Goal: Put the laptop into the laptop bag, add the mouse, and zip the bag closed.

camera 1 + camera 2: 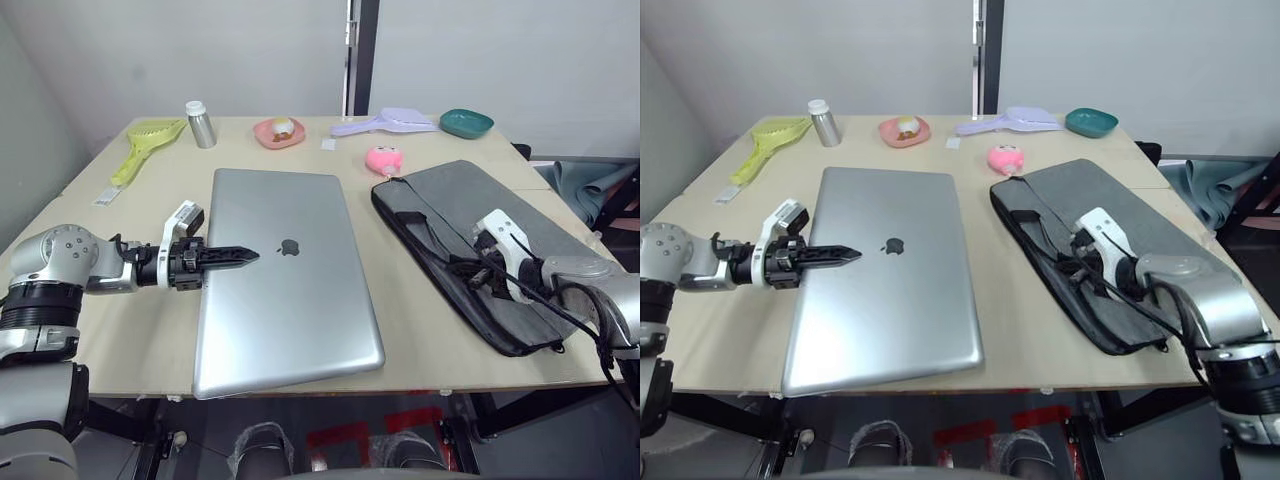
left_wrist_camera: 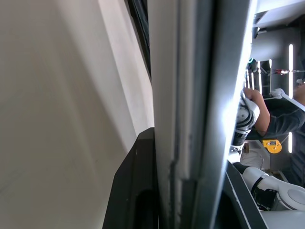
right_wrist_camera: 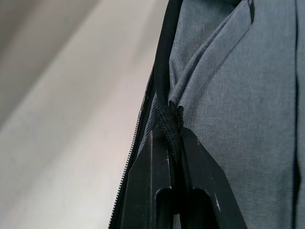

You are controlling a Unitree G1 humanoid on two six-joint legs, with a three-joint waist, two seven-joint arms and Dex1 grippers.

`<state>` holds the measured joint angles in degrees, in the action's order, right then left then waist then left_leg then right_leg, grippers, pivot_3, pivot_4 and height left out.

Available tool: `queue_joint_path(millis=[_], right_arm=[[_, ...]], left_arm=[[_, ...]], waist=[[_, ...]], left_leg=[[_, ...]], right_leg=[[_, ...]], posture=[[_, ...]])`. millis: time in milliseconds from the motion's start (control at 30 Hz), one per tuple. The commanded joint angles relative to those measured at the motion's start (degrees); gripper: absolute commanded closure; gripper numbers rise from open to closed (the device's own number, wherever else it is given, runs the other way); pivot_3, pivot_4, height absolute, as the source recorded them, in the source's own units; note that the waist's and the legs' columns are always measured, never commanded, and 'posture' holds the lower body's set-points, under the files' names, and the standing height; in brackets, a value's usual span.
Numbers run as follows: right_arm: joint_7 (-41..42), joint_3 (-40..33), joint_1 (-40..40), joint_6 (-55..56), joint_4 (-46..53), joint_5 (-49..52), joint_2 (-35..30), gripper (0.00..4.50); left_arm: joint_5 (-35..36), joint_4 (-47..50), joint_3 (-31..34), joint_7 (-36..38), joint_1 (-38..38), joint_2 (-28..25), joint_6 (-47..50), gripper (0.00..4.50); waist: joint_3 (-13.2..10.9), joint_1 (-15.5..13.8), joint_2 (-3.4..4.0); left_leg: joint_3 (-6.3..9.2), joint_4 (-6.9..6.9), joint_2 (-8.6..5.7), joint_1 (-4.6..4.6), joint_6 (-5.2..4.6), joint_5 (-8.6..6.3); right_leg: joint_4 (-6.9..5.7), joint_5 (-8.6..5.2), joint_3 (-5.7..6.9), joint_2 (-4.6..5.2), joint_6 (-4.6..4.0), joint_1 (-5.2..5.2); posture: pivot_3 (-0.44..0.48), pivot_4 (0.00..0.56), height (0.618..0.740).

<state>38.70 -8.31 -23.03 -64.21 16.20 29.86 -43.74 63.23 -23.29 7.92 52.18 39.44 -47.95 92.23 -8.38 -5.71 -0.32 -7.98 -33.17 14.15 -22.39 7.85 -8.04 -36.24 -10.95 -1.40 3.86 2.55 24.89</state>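
The laptop (image 1: 285, 285) is mid-table with its left side raised off the table, its near edge at the table's front, and the left gripper (image 1: 243, 256) has it clamped by the left edge, one finger over the lid, one beneath. To its right, just apart, lies the laptop bag (image 1: 470, 240), where the right gripper (image 3: 172, 138) is pinched shut on a black handle strap at the bag's near lip. Best play, I'd say: lift that lip high to gape the mouth, then slide the laptop in level and slowly. The pink plush toy (image 1: 384, 159) sits behind, out of the way.
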Motion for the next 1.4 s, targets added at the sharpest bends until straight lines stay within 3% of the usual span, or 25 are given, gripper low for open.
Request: queue_joint_path(millis=[33,300,667,967,1400], right_arm=[[-2.48,-5.97,-5.81,-2.95,1.4,4.46,2.61,4.47],[-6.9,-9.13,-14.98,-9.1,1.8,9.71,6.2,4.47],[-10.56,-5.63,-13.3,-8.88,5.18,10.32,8.84,4.47],[-13.81,-5.04,-13.42,-10.37,9.99,12.48,13.08,4.47],[-18.22,-4.84,-11.12,-14.52,17.58,17.4,19.57,4.47]], left_arm=[[3.04,-3.41,5.26,-1.58,5.31,1.94,0.27,4.16],[12.05,-9.01,4.84,-11.42,8.28,5.73,0.27,4.16],[20.58,-26.72,5.23,-26.76,14.07,11.95,0.27,4.16],[13.46,-26.1,11.59,-32.0,14.6,20.35,-1.35,4.16],[0.16,-24.4,13.04,-29.18,17.28,27.61,-12.17,4.16]], waist=[[0.0,-0.13,0.0],[0.0,-0.49,0.0],[0.0,-1.5,0.0],[-0.01,-1.99,-0.01],[-0.01,-1.92,-0.01]], left_leg=[[0.0,-0.02,0.0,0.02,0.0,0.0],[0.09,-0.01,-0.01,-0.17,0.26,0.16],[0.52,-0.18,-0.02,-0.51,0.32,0.18],[0.57,-0.18,-0.03,-0.56,0.32,0.18],[0.6,-0.18,-0.04,-0.54,0.34,0.19]], right_leg=[[-0.03,0.0,0.0,0.0,0.0,-0.01],[0.04,0.01,0.09,-0.02,0.0,0.04],[0.07,0.07,0.27,0.0,0.11,0.03],[0.16,0.14,0.3,0.01,0.23,-0.01],[0.16,0.27,0.31,0.01,0.45,-0.03]], posture=[[0.0,0.15,0.74],[0.0,0.15,0.74],[0.0,0.15,0.74],[0.0,0.15,0.74],[0.0,0.15,0.74]])
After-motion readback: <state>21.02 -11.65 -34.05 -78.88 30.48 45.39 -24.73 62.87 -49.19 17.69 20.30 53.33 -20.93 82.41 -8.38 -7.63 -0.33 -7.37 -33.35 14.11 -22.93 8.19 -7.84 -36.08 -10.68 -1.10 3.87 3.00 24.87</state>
